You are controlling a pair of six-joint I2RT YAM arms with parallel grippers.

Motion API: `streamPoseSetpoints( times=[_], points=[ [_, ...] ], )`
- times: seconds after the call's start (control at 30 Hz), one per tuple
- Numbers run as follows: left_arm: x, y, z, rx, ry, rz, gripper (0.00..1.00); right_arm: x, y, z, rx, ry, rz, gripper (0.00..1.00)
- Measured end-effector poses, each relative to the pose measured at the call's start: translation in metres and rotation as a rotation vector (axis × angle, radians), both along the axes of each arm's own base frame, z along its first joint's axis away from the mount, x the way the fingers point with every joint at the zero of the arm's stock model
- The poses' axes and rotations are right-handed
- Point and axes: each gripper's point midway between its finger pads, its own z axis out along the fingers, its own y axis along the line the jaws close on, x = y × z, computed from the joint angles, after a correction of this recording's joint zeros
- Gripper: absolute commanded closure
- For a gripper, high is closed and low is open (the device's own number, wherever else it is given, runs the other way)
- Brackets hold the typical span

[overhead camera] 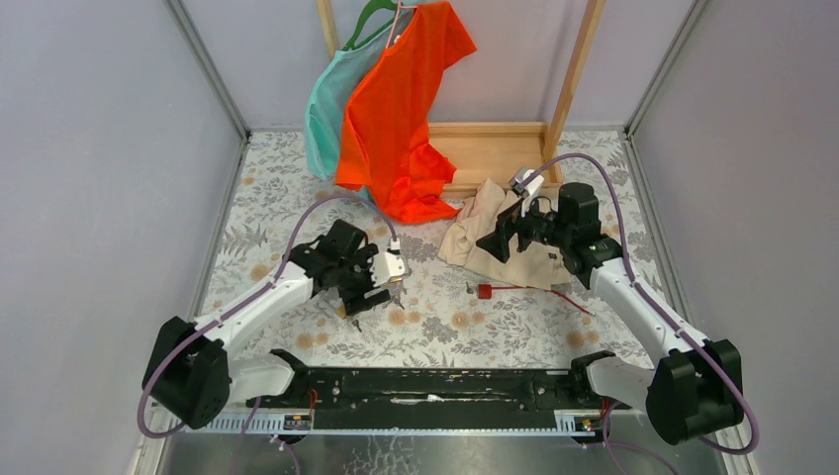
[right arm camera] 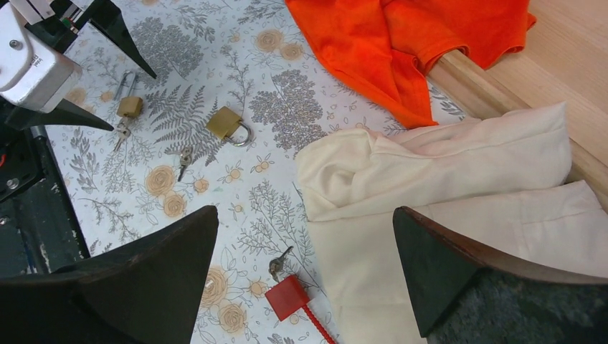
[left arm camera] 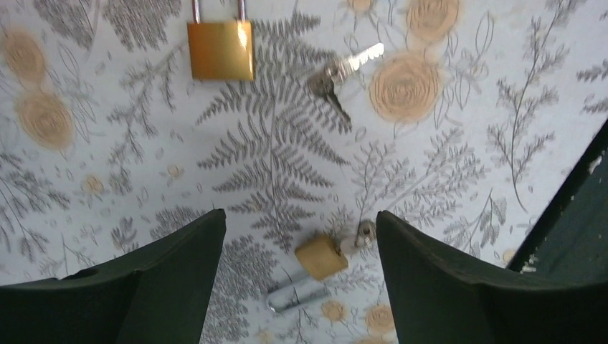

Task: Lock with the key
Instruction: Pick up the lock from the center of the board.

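— What lay nearest the arms' bases?

— The left gripper (left arm camera: 300,222), low over the flowered bench (overhead camera: 445,327), its jaws spread wide and holding nothing. Between its fingers (left arm camera: 179,265) lay a small brass padlock (left arm camera: 320,256), flat on the bench. A key (left arm camera: 362,233) touched the end of it opposite the shackle. I could not tell whether the shackle was latched.

— And past it?

— A larger padlock (left arm camera: 221,49), also flat, with a loose key (left arm camera: 337,72) just beside it. Neither touched the gripper.

— What about the right side?

— A third key (right arm camera: 278,264) lay on the bench by a red tag (right arm camera: 287,296), near the edge of a cream cloth (right arm camera: 444,172). The right gripper (right arm camera: 305,215) hung above that edge, jaws fully apart and empty, well away from both padlocks.

— And at the back?

— An orange shirt (overhead camera: 401,109) hung in front of a teal one (overhead camera: 326,109). Its hem draped onto a wooden base (overhead camera: 490,148) behind the cloth.
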Motion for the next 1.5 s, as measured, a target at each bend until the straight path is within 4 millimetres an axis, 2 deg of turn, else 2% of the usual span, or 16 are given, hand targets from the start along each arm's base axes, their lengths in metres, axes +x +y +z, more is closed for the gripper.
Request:
streamPoseSetpoints(
  times=[0.2, 0.33, 0.47, 0.57, 0.9, 1.0, 1.13, 1.33, 1.5],
  points=[
    [-0.019, 0.032, -0.011, 0.090, 0.032, -0.033, 0.15, -0.003, 0.002, -0.001, 0.008, 0.007, 0.019, 0.01],
    [-0.028, 0.057, -0.028, 0.174, 0.091, -0.030, 0.19, -0.004, 0.003, 0.000, 0.014, 0.009, 0.031, 0.01],
    [-0.030, 0.077, -0.041, 0.223, 0.143, 0.007, 0.25, -0.005, 0.004, -0.002, 0.014, 0.013, 0.034, 0.01],
    [-0.027, 0.085, -0.045, 0.242, 0.149, 0.020, 0.30, -0.005, 0.005, -0.005, 0.016, 0.025, 0.043, 0.01],
    [-0.026, 0.088, -0.059, 0.265, 0.182, 0.017, 0.54, -0.006, 0.007, -0.010, 0.018, 0.043, 0.057, 0.01],
    [-0.027, 0.086, -0.062, 0.251, 0.186, 0.028, 0.65, -0.006, 0.007, -0.010, 0.018, 0.043, 0.057, 0.01],
    [-0.028, 0.080, -0.061, 0.213, 0.187, 0.058, 0.72, -0.007, 0.008, -0.009, 0.021, 0.044, 0.064, 0.01],
    [-0.030, 0.070, -0.060, 0.161, 0.166, 0.074, 0.74, -0.008, 0.008, -0.009, 0.025, 0.047, 0.072, 0.01],
    [-0.031, 0.067, -0.060, 0.152, 0.142, 0.068, 0.65, -0.009, 0.008, -0.009, 0.025, 0.047, 0.072, 0.01]
  ],
)
